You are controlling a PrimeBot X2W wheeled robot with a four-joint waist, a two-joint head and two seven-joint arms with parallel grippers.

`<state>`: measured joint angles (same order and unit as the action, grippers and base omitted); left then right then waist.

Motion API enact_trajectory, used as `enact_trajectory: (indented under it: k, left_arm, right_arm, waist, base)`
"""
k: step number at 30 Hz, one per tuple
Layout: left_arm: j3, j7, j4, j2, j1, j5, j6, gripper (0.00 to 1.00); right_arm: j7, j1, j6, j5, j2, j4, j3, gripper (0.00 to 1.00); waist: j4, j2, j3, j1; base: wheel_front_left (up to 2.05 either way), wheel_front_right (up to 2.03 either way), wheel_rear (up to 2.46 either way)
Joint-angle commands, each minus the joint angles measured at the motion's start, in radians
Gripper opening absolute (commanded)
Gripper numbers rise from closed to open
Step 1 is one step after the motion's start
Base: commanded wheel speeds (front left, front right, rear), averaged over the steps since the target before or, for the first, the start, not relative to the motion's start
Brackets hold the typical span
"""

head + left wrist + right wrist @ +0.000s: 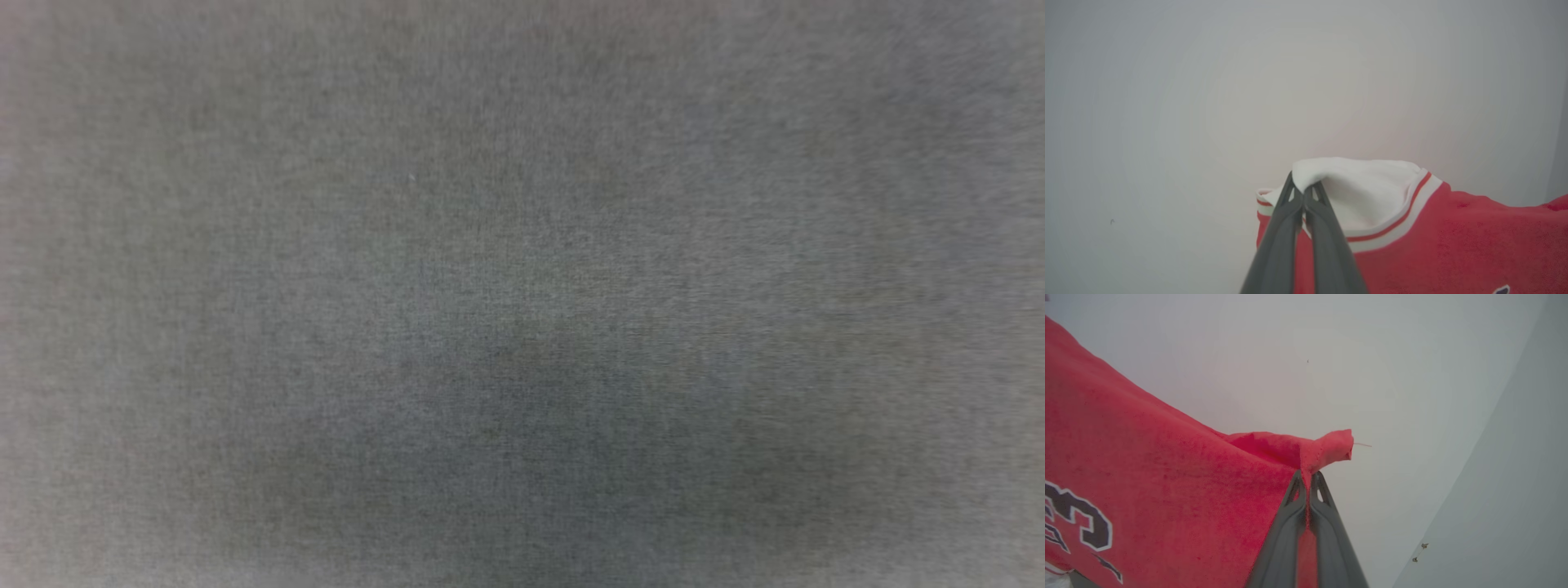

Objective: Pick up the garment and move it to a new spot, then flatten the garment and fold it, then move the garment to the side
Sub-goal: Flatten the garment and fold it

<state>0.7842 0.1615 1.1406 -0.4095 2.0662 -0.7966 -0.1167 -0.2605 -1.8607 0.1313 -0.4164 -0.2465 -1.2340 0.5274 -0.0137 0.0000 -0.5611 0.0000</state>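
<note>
The garment (1453, 249) is a red jersey with a white sleeve and white-and-red striped trim. My left gripper (1303, 188) is shut on the white sleeve's folded edge, which bunches over the fingertips. In the right wrist view the garment (1167, 477) hangs as a wide red sheet with black, white-outlined numerals at the lower left. My right gripper (1306, 475) is shut on a red corner of it, and a small flap pokes past the tips. The cloth stretches away from each gripper toward the other.
A pale grey-white surface (1208, 102) lies behind the garment in both wrist views. An edge with a darker grey band (1515, 477) runs down the right of the right wrist view. The head view is a blurred grey field (522, 294).
</note>
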Motion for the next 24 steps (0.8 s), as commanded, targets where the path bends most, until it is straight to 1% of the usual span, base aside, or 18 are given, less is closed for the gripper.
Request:
enact_trajectory:
  k: [1, 4, 7, 9, 12, 17, 21, 24]
  left_arm:
    - [0.008, 0.018, 0.004, 0.008, 0.0, 0.006, -0.008, 0.0]
    - [0.013, 0.039, 0.023, 0.017, -0.041, -0.012, -0.012, 0.0]
    - [0.015, 0.043, 0.033, 0.027, -0.082, -0.037, -0.014, 0.0]
    - [0.037, 0.029, 0.015, 0.032, -0.125, -0.048, -0.015, 0.0]
    - [0.067, -0.002, -0.013, 0.008, -0.195, -0.071, -0.014, 0.0]
    - [0.115, -0.053, -0.075, -0.031, -0.325, -0.123, -0.014, 0.0]
    - [0.157, -0.079, -0.138, -0.073, -0.455, -0.152, -0.014, 0.0]
    - [0.183, -0.09, -0.206, -0.096, -0.567, -0.183, -0.014, 0.0]
  right_arm:
    - [-0.005, 0.002, -0.001, 0.023, -0.004, 0.01, -0.013, 0.0]
    - [-0.005, 0.049, -0.001, 0.056, -0.008, 0.029, -0.041, 0.0]
    - [-0.005, 0.089, -0.001, 0.088, -0.008, 0.048, -0.054, 0.0]
    - [-0.005, 0.128, -0.001, 0.099, -0.005, 0.052, -0.047, 0.0]
    - [-0.005, 0.197, -0.001, 0.089, 0.01, 0.059, -0.025, 0.0]
    - [-0.001, 0.306, -0.001, 0.051, -0.001, 0.078, 0.028, 0.0]
    - [0.013, 0.427, -0.001, -0.011, -0.027, 0.128, 0.096, 0.0]
    - [0.033, 0.531, -0.001, -0.067, -0.069, 0.194, 0.157, 0.0]
  waist:
    - [-0.028, 0.0, -0.078, 0.0]
    - [-0.049, 0.0, -0.077, 0.0]
    - [-0.065, 0.0, -0.046, 0.0]
    - [-0.074, 0.0, -0.018, 0.0]
    - [-0.08, 0.0, 0.034, 0.0]
    - [-0.087, 0.0, 0.136, 0.0]
    - [-0.099, 0.0, 0.226, 0.0]
    - [-0.109, 0.0, 0.291, 0.0]
  base:
    - [0.0, 0.0, 0.0]
    - [0.0, 0.0, 0.0]
    - [0.0, 0.0, 0.0]
    - [0.0, 0.0, 0.0]
    - [0.0, 0.0, 0.0]
    - [0.0, 0.0, 0.0]
    - [0.0, 0.0, 0.0]
    - [0.0, 0.0, 0.0]
